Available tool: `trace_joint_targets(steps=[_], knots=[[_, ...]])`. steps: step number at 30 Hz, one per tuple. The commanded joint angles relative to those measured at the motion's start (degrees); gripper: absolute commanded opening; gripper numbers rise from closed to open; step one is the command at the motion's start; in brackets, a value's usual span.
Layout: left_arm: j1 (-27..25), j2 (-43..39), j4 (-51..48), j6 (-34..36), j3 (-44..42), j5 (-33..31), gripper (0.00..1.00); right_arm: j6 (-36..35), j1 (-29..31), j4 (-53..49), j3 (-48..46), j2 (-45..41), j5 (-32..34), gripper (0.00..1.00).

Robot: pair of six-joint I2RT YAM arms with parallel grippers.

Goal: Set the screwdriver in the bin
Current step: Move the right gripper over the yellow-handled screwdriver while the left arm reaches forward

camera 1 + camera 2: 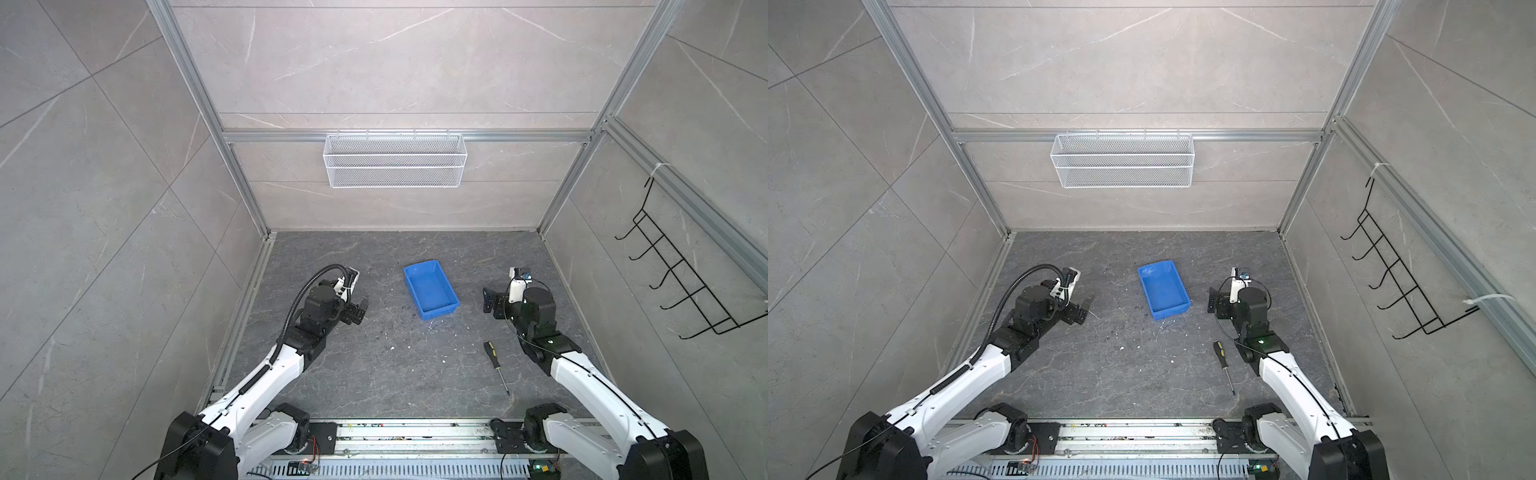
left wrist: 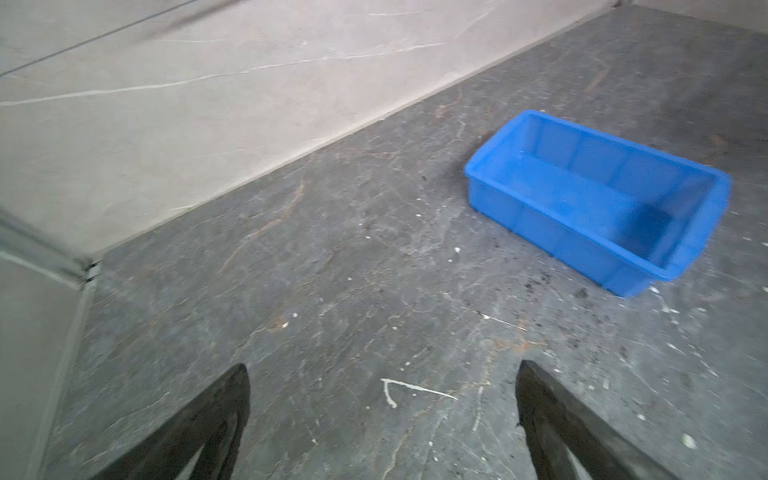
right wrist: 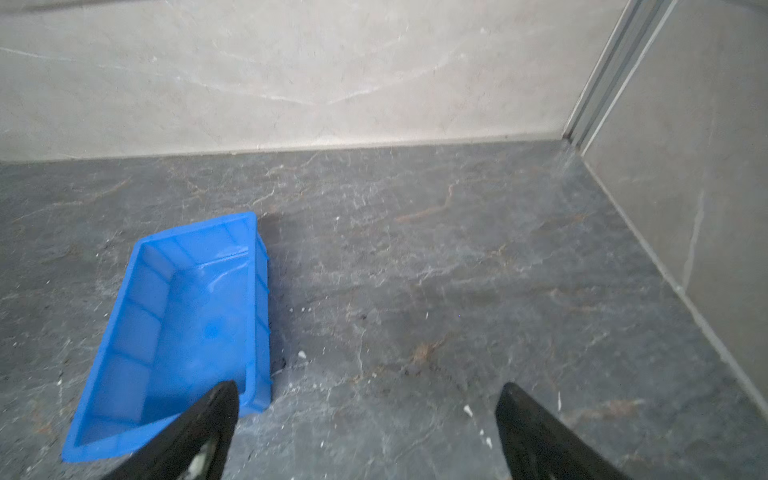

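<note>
The screwdriver (image 1: 492, 355) (image 1: 1221, 355), black-handled with yellow marks and a thin silver shaft, lies on the dark floor at the right front, beside my right forearm, shaft pointing toward the front. It shows in neither wrist view. The blue bin (image 1: 439, 313) (image 1: 1170, 311) (image 2: 582, 199) (image 3: 187, 324) stands empty near the middle. My left gripper (image 1: 360, 309) (image 1: 1086, 309) (image 2: 382, 368) hovers open left of the bin with nothing between its fingers. Just right of the bin, my right gripper (image 1: 487, 300) (image 1: 1212, 300) (image 3: 370, 387) is open and empty, well behind the screwdriver.
A white wire mesh basket (image 1: 395, 160) hangs on the back wall. A black wire hook rack (image 1: 681, 274) is fixed to the right wall. Grey walls close the floor on three sides, and a metal rail (image 1: 415, 436) runs along the front. White specks dot the floor.
</note>
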Motion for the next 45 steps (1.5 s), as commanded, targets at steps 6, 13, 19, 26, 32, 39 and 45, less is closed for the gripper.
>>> trace_joint_targets(steps=[6,13,19,26,32,39,45], knots=[[-3.5,-0.76,-5.02,8.01,0.6,22.22,1.0,9.98,7.71,-22.12,6.47,-0.47,3.18,0.99],[-5.77,1.46,-5.92,13.47,0.4,30.66,1.0,13.66,13.49,-32.96,9.43,0.83,5.71,0.99],[-8.55,3.04,-6.01,13.46,-0.86,31.91,1.0,15.94,13.91,-40.81,9.45,4.13,5.23,0.99],[-13.12,3.79,-7.06,15.67,-1.49,31.51,1.0,19.02,13.96,-46.47,10.44,10.93,3.54,0.99],[-14.38,4.22,-6.74,15.63,-1.6,31.59,1.0,19.16,13.91,-46.5,10.13,14.28,3.82,0.98],[-14.78,3.56,-6.3,15.64,-2.16,31.8,1.0,18.93,13.89,-45.64,10.13,18.82,2.74,0.95],[-14.87,3.45,-6.01,15.7,-2.3,32.39,1.0,19.54,13.79,-45.48,10.66,21.56,2.35,0.92]])
